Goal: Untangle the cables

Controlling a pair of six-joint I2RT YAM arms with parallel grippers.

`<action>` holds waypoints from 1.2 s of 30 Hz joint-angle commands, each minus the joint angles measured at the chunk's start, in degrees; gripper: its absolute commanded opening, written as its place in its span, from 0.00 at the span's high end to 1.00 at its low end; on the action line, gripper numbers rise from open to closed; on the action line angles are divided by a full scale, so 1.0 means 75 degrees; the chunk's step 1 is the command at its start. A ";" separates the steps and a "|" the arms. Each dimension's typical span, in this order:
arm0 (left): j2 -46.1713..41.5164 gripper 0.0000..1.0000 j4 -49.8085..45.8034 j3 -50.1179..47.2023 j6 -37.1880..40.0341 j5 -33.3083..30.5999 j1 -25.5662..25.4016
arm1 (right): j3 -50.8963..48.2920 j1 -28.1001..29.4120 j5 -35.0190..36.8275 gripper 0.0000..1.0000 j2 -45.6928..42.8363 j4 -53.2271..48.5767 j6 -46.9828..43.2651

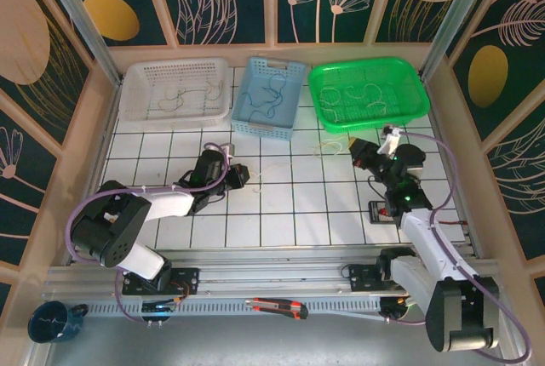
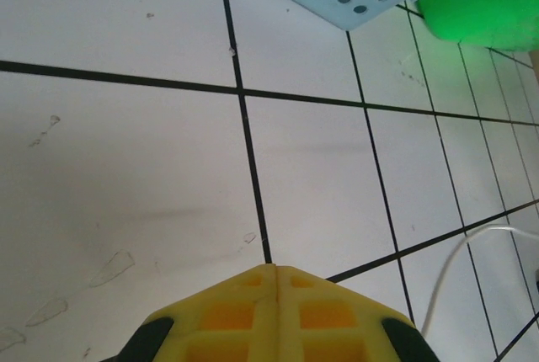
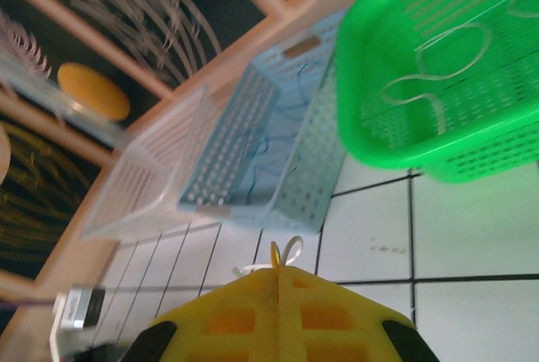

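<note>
White tiled tabletop (image 1: 281, 213), pale thin cables (image 1: 334, 146) lying just before green basket (image 1: 409, 102), one loop pinched in closed right pincer (image 3: 278, 268), arm reaching forward, left pincer (image 2: 274, 268) closed tight on nothing, held low.

Left hand (image 2: 274, 274) closed and empty, held low, right hand (image 3: 276, 274) clamped on pale cable (image 3: 290, 250)

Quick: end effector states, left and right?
Left end effector: closed, nothing seen in it.
Right end effector: closed on a pale cable.
</note>
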 commanded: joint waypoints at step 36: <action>-0.1878 1.00 -0.0031 0.0676 -0.0066 0.0383 0.0018 | -0.1161 0.2678 0.1343 1.00 0.1393 0.1421 0.0426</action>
